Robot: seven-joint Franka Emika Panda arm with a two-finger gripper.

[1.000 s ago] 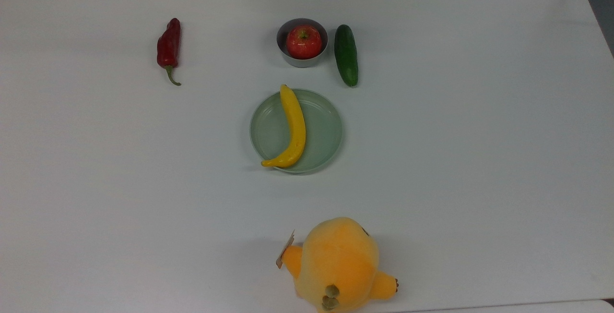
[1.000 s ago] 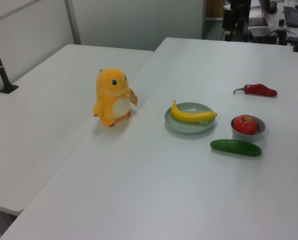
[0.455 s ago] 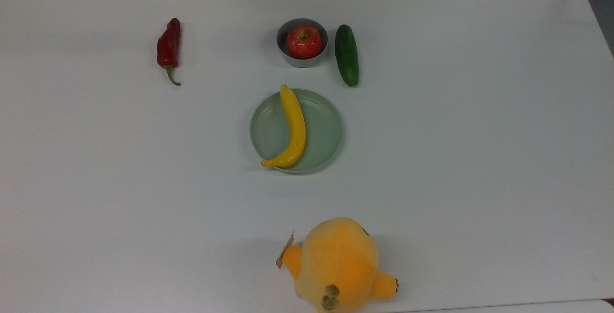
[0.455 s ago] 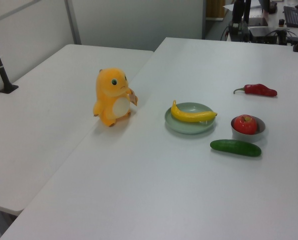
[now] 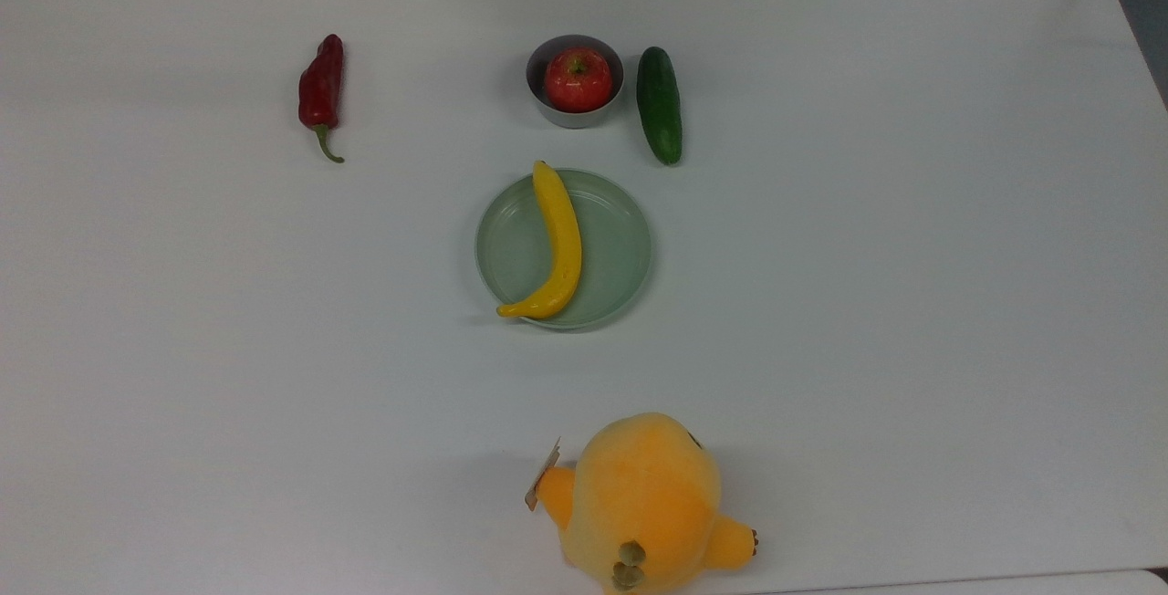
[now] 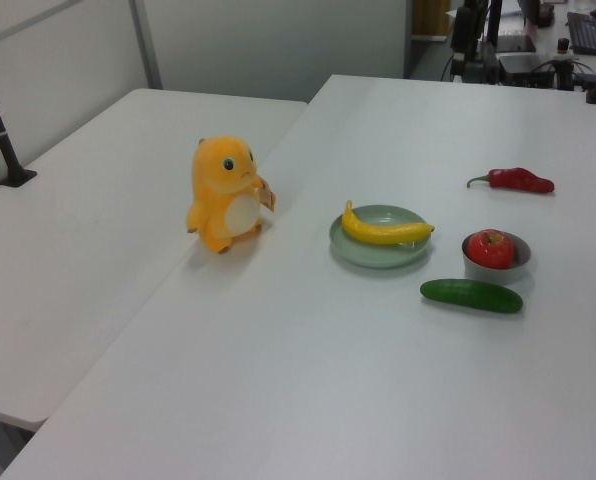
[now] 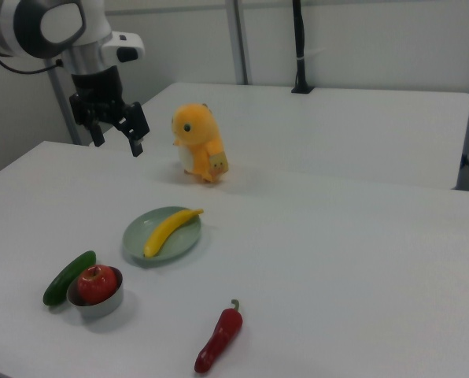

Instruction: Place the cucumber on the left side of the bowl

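Nothing on the table has moved against the earlier top and left views: every object lies where it lay a second ago. In the left view the dark gear beyond the table's far edge has shifted a little.

Nearest in the top view is the plush, at the bottom edge, standing upright. Next comes the plate in the middle, with the banana lying across it, one tip past the rim toward the bowl. Beyond that, the bowl holds the apple. The cucumber lies flat on the table just beside the bowl on the top view's right, apart from the rim by a narrow gap, its length running near to far. In the left view the cucumber sits in front of the bowl; in the right view the cucumber is on the right view's left of the bowl, partly behind it. The chili lies well apart on the top view's left.

My claw hangs high in the right view's upper left, above the table and far from the cucumber, wrist pointing down and tilted a bit. Its fingers are spread, grasping nothing.
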